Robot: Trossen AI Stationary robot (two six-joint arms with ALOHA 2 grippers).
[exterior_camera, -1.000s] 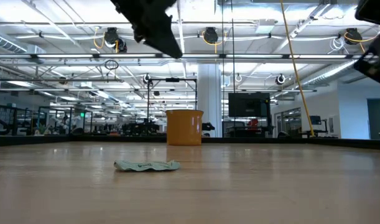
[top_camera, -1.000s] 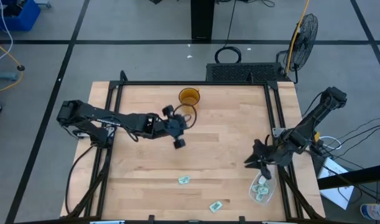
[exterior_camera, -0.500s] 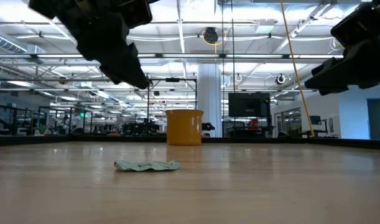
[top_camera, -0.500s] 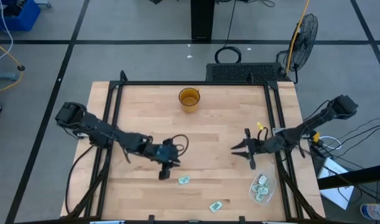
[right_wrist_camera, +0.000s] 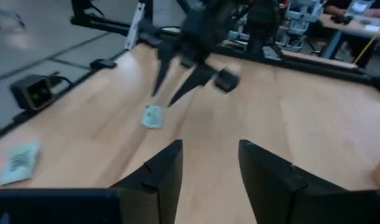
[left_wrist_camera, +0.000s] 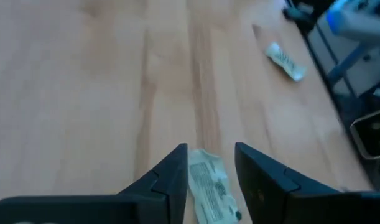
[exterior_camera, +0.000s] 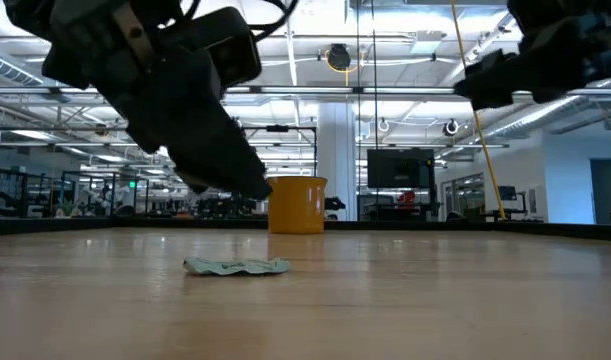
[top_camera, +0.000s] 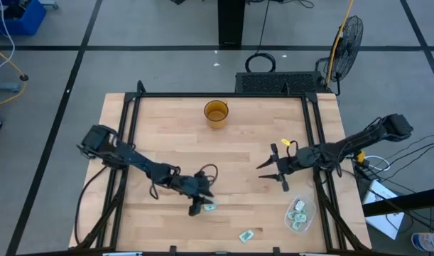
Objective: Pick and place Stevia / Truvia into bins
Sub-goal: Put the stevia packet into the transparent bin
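Observation:
One pale green sachet lies flat on the wooden table near the front middle; it also shows in the low view. My left gripper hangs just above it, open, a finger on either side of it in the left wrist view, touching nothing. A second sachet lies near the front edge. The clear tub at the front right holds several sachets. The amber cup stands at the far middle. My right gripper is open and empty, right of the table's middle.
A black metal frame runs round the tabletop. Bare wood lies between the two grippers and between the cup and the sachets. In the right wrist view my left arm shows above the sachet.
My left gripper has gone from beside the amber cup toward the table's near edge and down, ending low over the sachet. My right gripper has gone from over the clear tub toward the table's middle and a little toward the far edge. The sachets have stayed where they were.

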